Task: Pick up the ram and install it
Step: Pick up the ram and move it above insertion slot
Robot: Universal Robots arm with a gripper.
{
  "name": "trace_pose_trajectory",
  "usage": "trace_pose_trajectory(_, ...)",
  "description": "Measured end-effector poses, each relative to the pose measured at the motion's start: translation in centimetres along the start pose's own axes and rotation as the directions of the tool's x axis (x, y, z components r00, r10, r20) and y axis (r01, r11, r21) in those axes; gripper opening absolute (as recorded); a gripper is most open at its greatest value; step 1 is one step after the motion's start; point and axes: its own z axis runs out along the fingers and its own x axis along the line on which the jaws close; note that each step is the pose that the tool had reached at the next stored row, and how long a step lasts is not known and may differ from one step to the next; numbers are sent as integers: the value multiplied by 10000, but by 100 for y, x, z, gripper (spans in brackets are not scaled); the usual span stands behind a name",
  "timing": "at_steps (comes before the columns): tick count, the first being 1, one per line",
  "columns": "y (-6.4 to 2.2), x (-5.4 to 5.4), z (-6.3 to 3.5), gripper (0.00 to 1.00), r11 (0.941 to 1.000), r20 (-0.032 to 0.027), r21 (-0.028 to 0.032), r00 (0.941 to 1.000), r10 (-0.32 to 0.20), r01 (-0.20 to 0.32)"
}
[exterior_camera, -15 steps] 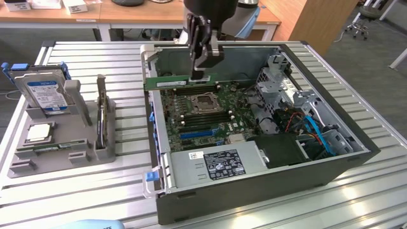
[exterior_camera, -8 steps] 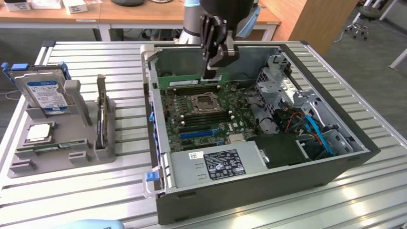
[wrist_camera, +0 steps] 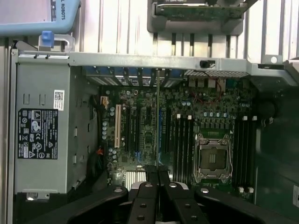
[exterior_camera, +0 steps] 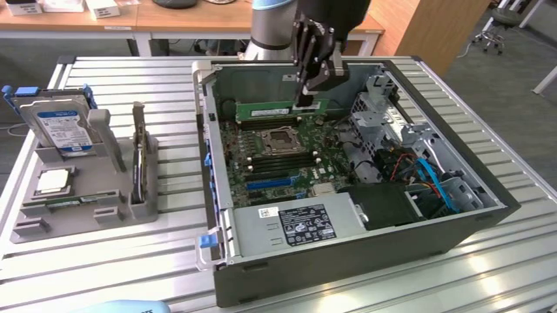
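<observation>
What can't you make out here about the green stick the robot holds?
Wrist view: the ram is edge-on, a thin line, so its chips and label are hidden.
Exterior view: the gripper covers the part of the ram it grips.
Exterior view: the arm is cut off by the top edge.
Exterior view: the power supply label is too small to read.

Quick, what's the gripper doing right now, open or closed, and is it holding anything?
Gripper: closed on the ram, holding it on edge above the motherboard inside the computer case.
</observation>
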Motion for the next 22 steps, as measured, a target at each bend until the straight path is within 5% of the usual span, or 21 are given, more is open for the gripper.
trace_pose_trajectory(11,-347,5,-18,12,10000,0,0,10000,-1,1)
trace_pose_trajectory(22,-364,-13,-18,12,10000,0,0,10000,1,-1)
